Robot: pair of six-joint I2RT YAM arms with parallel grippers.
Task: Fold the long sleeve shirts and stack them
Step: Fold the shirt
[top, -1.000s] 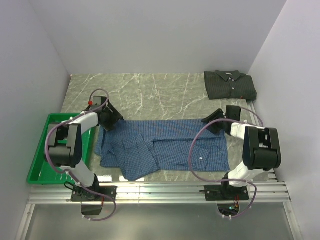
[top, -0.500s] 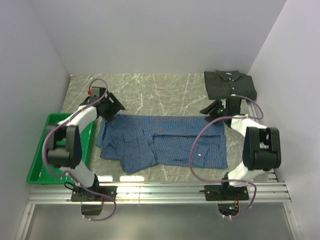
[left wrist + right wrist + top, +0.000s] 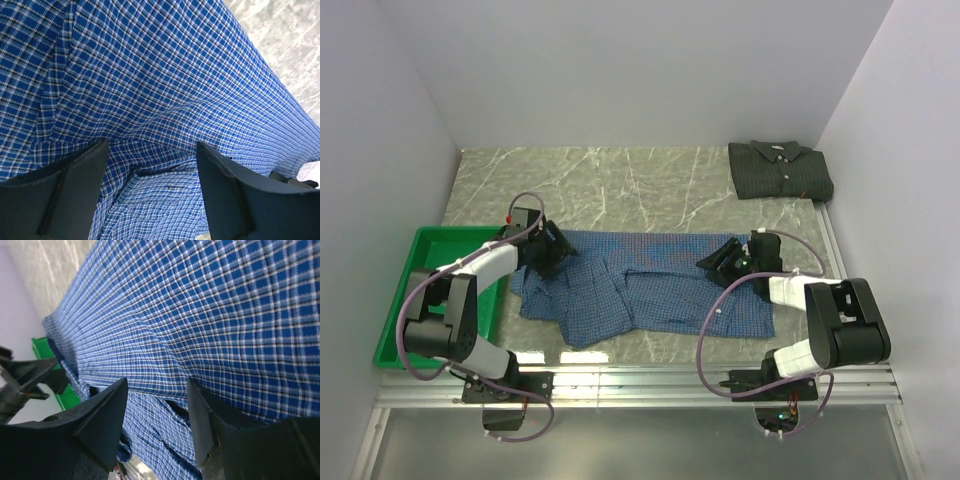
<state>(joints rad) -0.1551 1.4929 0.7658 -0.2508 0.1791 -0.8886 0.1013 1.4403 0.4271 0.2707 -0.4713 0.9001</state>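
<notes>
The blue checked long sleeve shirt (image 3: 650, 290) lies spread across the middle of the table, its sleeves folded in over the body. The dark green-charcoal long sleeve shirt (image 3: 780, 168) sits folded in the back right corner. My left gripper (image 3: 550, 257) hovers low over the blue shirt's left end, open, with only checked cloth (image 3: 150, 75) beneath its fingers (image 3: 75, 180). My right gripper (image 3: 717, 265) is over the shirt's right half, also open, its fingers (image 3: 100, 415) apart above a fold in the cloth (image 3: 210, 305). Neither holds anything.
A green plastic tray (image 3: 408, 305) stands at the left edge of the table, beside the left arm. Bare marble table (image 3: 620, 190) runs behind the blue shirt. White walls close in left, right and back. Both arm bases sit on the metal rail (image 3: 640, 385).
Both grippers went out past the shirt's far edge, then came back in over the cloth. The blue shirt's far edge lies slightly further back than before.
</notes>
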